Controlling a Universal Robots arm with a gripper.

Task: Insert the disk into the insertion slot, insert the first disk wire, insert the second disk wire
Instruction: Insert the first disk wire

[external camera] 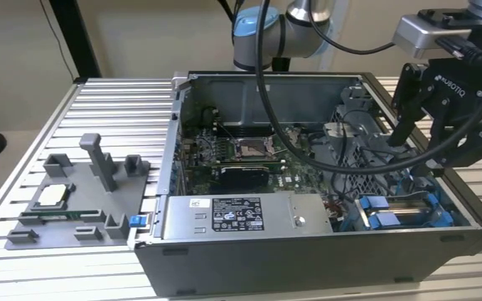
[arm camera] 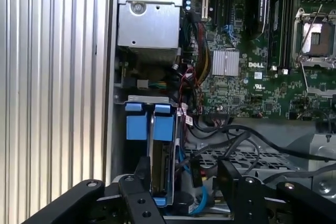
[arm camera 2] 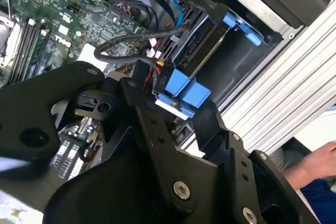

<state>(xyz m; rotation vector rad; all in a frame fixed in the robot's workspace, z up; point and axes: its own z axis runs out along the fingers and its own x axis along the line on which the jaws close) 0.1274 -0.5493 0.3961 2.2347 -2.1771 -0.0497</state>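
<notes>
Wide-open jaws hang near the disk (arm camera: 158, 161), set in the insertion slot (arm camera 2: 239, 59) below them, in both wrist views. The second wrist view catches a person's hand (arm camera 2: 317, 163) beyond the worktop (arm camera 2: 294, 93).

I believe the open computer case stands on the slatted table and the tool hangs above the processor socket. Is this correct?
Not quite. The open computer case does stand on the slatted table, but the tool hangs above the disk in its blue frame, as the first wrist view shows.
</notes>
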